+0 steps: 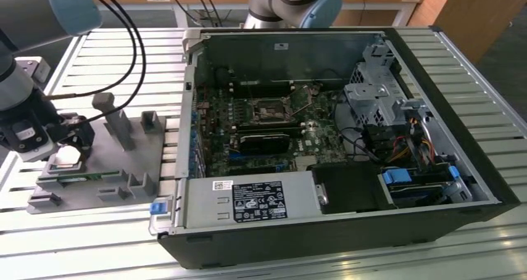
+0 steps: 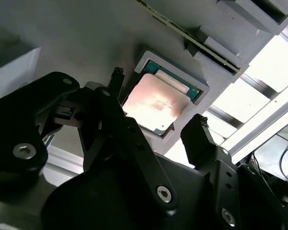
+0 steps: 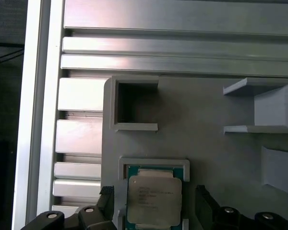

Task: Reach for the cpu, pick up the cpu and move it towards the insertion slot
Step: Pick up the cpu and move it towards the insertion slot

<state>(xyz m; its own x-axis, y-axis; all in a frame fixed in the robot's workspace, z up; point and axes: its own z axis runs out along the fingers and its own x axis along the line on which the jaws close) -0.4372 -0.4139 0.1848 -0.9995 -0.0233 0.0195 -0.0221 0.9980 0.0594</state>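
Misalignment is the likely risk: the cpu (image 3: 154, 196) sits recessed in a rimmed pocket of the grey fixture plate (image 3: 206, 143), so fingers (image 2: 200, 136) closing off-centre or too high could catch the rim, or tip the chip and drop it. In both wrist views the gripper (image 2: 157, 102) is spread wide, one finger on each side of the cpu and clear of it. In the exterior view this is at the far left, well apart from the insertion slot (image 1: 269, 110) in the computer case (image 1: 329, 237).
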